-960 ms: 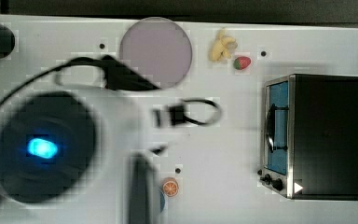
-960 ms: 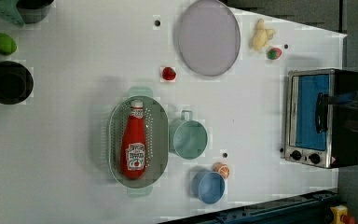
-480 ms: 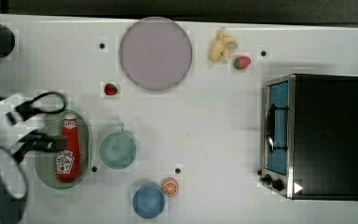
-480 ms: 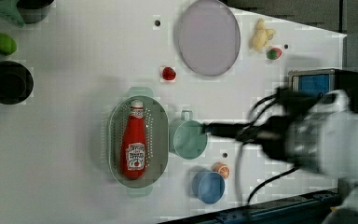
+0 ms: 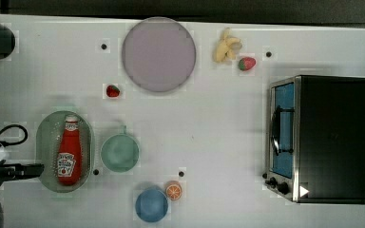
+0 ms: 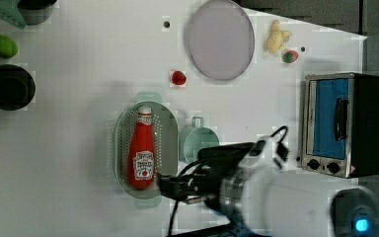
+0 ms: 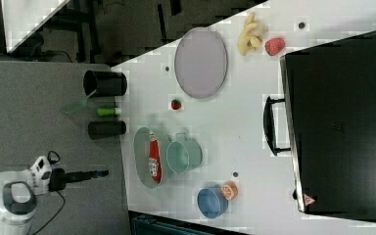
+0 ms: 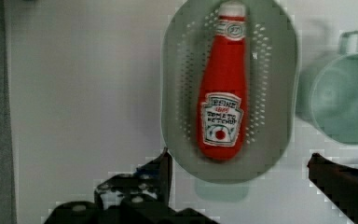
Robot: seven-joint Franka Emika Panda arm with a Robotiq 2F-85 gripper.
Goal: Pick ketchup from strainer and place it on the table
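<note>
The ketchup (image 5: 69, 153), a red squeeze bottle with a white cap, lies lengthwise in the pale green strainer (image 5: 44, 142) on the white table (image 5: 209, 133). My gripper (image 5: 28, 170) hovers just off the strainer's end on the bottle's base side, near the top view's left edge. In the wrist view the ketchup (image 8: 222, 93) lies ahead of the open gripper (image 8: 242, 175), whose dark fingers (image 8: 162, 167) stand wide apart with nothing between them. The left view has the gripper (image 6: 170, 187) beside the strainer (image 6: 169, 133) and the ketchup (image 6: 142, 150).
A teal cup (image 5: 119, 152) stands right beside the strainer. A blue bowl (image 5: 151, 205) and an orange slice (image 5: 173, 190) lie near the front edge. A lilac plate (image 5: 158, 54), a strawberry (image 5: 113, 90), bananas (image 5: 226, 47) and a toaster oven (image 5: 323, 137) stand farther off.
The arm has swung across the scene and its gripper now sits by the strainer's end. The ketchup and strainer have not moved. The gripper stays open.
</note>
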